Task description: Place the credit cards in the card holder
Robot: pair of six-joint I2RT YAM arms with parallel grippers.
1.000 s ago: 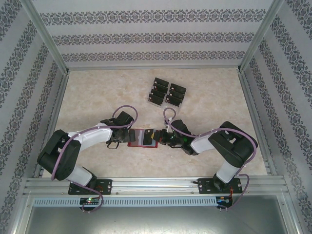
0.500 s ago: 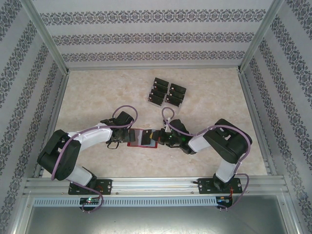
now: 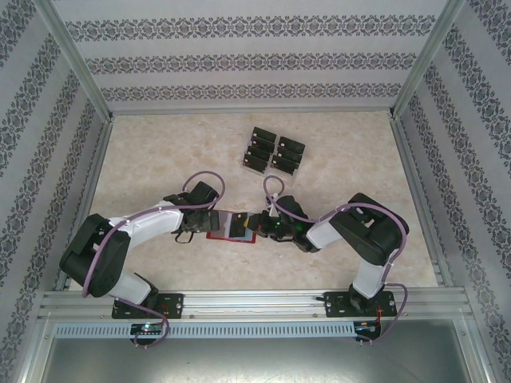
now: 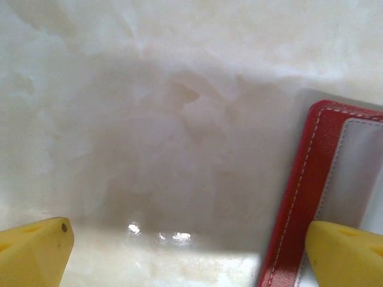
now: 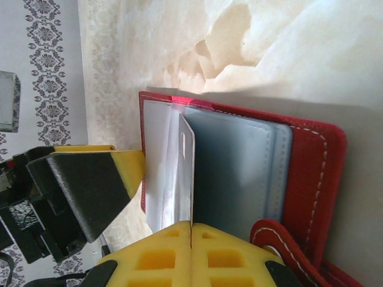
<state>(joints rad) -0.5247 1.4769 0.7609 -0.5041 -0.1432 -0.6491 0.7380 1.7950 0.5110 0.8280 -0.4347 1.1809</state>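
right tool (image 5: 191, 230) is clamped on one card (image 5: 187, 173), held on edge over the grey-blue pockets of the open card holder (image 5: 311, 173), probably to slide it into a slot. left tool (image 4: 190, 251), at the holder's 9 o'clock, is spread wide, one finger on the cover's edge, seemingly pinning it flat to the table (image 3: 160, 159). the other credit cards (image 3: 271, 153) sit toward 1 o'clock, well apart.

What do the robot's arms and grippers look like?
Each arm, the left arm and the right arm, has white link covers, black joints and a black base, with a purple cable looping along it. The left gripper and the right gripper have yellow wedge-shaped fingertips; the right's show square moulded recesses.
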